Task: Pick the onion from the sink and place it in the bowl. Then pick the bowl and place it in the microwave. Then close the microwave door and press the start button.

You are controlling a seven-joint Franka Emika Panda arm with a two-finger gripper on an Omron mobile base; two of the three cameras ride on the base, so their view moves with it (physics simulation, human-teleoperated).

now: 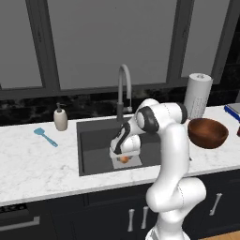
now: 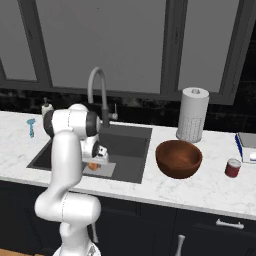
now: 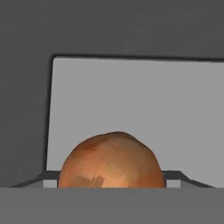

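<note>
Marble tabletop (image 1: 33, 164): gripper (image 1: 124, 157) down in sink (image 1: 93, 140) over onion (image 1: 124, 159) on drain plate (image 3: 131, 109); jaws' state can't tell. Bowl (image 2: 178, 158) right of sink.

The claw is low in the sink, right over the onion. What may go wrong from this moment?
1. The onion is round and lies on the smooth drain plate, so it may roll away if the claw closes off-centre.
2. The sink wall and the faucet stand close to the arm, which may hit them when lifting.
3. The bowl sits beyond the sink rim, so a weak grip may drop the onion on the way.
</note>
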